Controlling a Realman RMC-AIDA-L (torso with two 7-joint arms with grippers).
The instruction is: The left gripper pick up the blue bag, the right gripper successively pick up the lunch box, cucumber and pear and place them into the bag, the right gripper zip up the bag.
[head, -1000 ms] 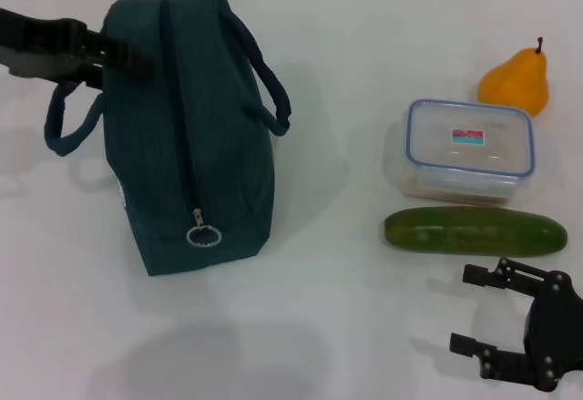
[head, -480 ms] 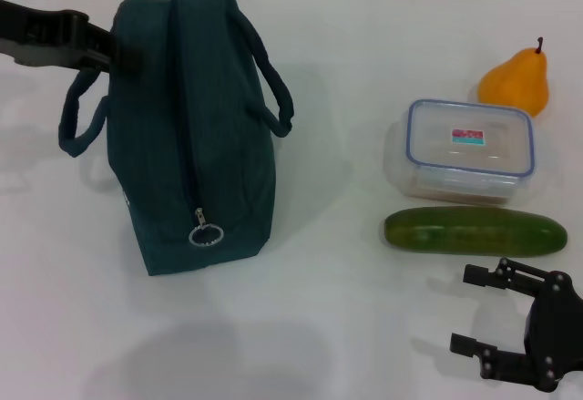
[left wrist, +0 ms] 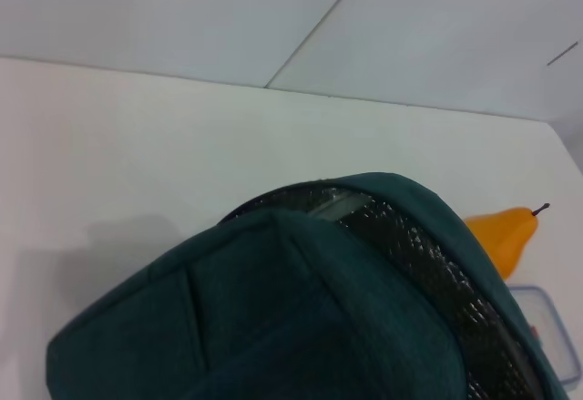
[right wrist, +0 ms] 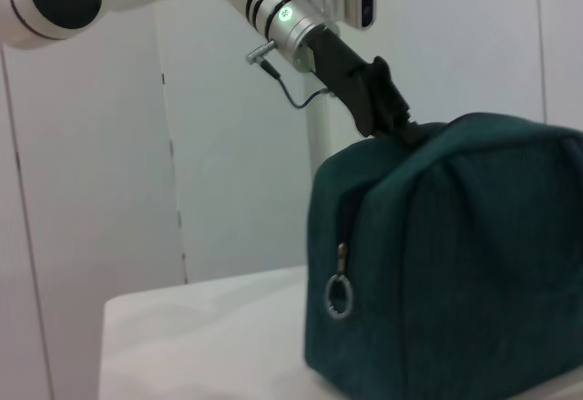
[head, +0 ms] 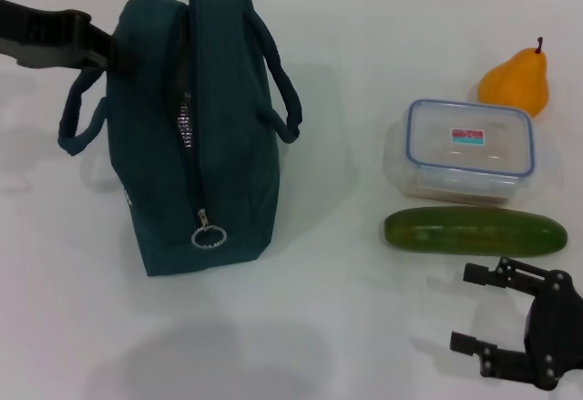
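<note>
The blue bag [head: 219, 172] stands on the white table at the left, its zipper partly parted along the top so the teeth show. My left gripper [head: 107, 49] reaches in from the far left and is shut on the bag's top far edge; the right wrist view shows this left gripper [right wrist: 392, 117] clamped on the blue bag [right wrist: 455, 263]. The left wrist view looks down on the blue bag [left wrist: 301, 318] and its silver lining. The lunch box [head: 469, 145], the cucumber [head: 474, 231] and the pear [head: 517, 81] lie at the right. Below the cucumber my right gripper [head: 460, 309] rests open, holding nothing.
The zipper ring [head: 208, 236] hangs at the bag's near end. One loop handle [head: 282, 90] droops toward the lunch box, the other handle [head: 77, 117] hangs on the left side. White table [head: 337, 309] lies between the bag and the food items.
The bag's top has been pulled rightward and its zipper seam has spread open, exposing the teeth. The right gripper and the food items have not moved.
</note>
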